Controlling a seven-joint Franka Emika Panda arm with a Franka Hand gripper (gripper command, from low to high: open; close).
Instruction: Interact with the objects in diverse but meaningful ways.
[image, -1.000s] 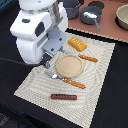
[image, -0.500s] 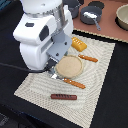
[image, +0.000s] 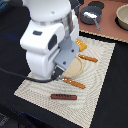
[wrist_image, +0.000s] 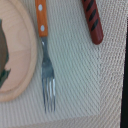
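Note:
A brown sausage (image: 63, 96) lies near the front edge of the striped mat (image: 100, 75); the wrist view shows it dark red with black stripes (wrist_image: 93, 21). A yellow-orange ridged block (image: 81, 45) sits at the mat's far side, half hidden by the arm. My gripper (image: 60, 76) hangs low over the mat, above a fork with an orange handle (image: 74, 83) (wrist_image: 45, 75) that lies beside the tan plate (image: 76, 68) (wrist_image: 20, 60). The arm's body hides the fingers, but one shows at the left edge of the wrist view.
A second orange-handled utensil (image: 88, 58) lies beyond the plate. Off the mat at the back stand a grey pot (image: 92, 16) and a tan bowl (image: 122, 15). A black cable (image: 20, 77) runs across the dark table at the exterior view's left.
The arm has shifted sideways, nearer the fork and plate. The sausage, fork and block lie where they were.

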